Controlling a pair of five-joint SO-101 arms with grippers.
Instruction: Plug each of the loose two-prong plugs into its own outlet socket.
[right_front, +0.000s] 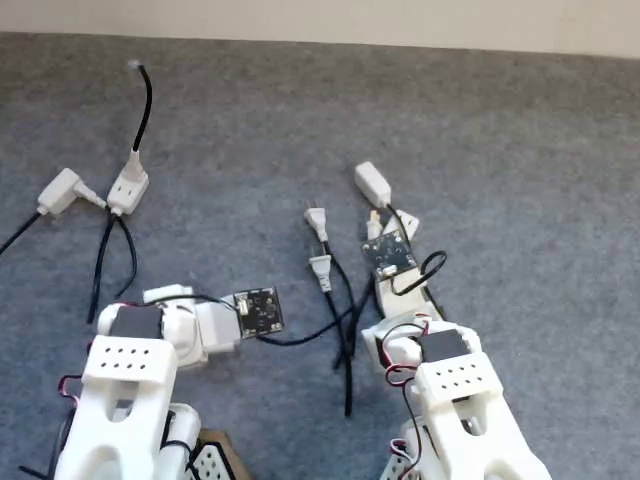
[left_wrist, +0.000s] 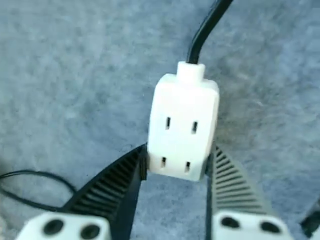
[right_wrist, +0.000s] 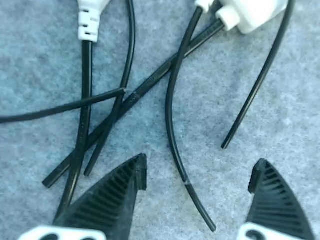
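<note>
Grip loosening at left gripper (left_wrist: 176, 167), releasing a white socket (left_wrist: 184, 120) at its sides. Hangs right gripper (right_wrist: 200, 167) wide open over crossed cables (right_wrist: 83, 100) toward the table's (right_front: 520, 120) near edge, loose plug (right_wrist: 89, 20) just beyond. Looks like plug pick-up; calls next for closing on the plug body, prongs aligned to slots.

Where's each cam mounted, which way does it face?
High: fixed above the table, looking down; left arm, right arm at near edge.
Left wrist: on the left arm, facing the outlet being released by the left gripper.
Right wrist: on the right arm, looking past the open right gripper at cords and a plug.
Shared: high, right wrist: the cords.
</note>
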